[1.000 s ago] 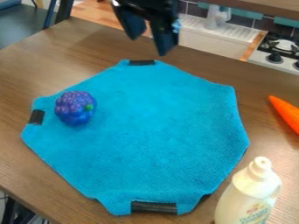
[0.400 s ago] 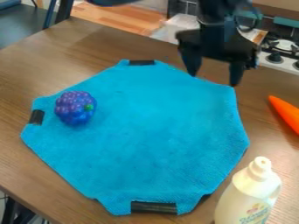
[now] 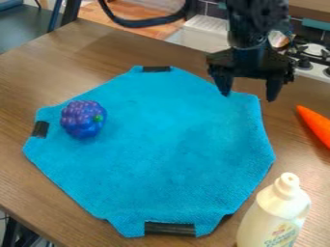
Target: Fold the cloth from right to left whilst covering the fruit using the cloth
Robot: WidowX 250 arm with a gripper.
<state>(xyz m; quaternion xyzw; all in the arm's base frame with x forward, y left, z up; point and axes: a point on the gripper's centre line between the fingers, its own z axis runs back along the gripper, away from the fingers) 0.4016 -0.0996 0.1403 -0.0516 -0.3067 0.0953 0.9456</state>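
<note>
The blue cloth lay spread flat on the wooden table, unfolded, with the purple toy fruit uncovered on its left part, near the left corner. The fruit's underside was hidden, though a small green spot showed on its right side. Black strips showed at the cloth's top, left and bottom edges; a further dark bit peeked out by the lower right edge, mostly hidden, and could not be made out.

The black gripper hung over the cloth's upper right corner, its two fingers spread wide and grasping nothing. The right tip did not touch the cloth; whether the left tip touched it could not be told. The arm above was cut off by the top edge, and the gripper hid some of the cloth's rim.

At right, the orange toy carrot ran out of view. The pale bottle, cut off at its base, stood near the cloth's lower right side. Behind, the stove was partly cut off.
</note>
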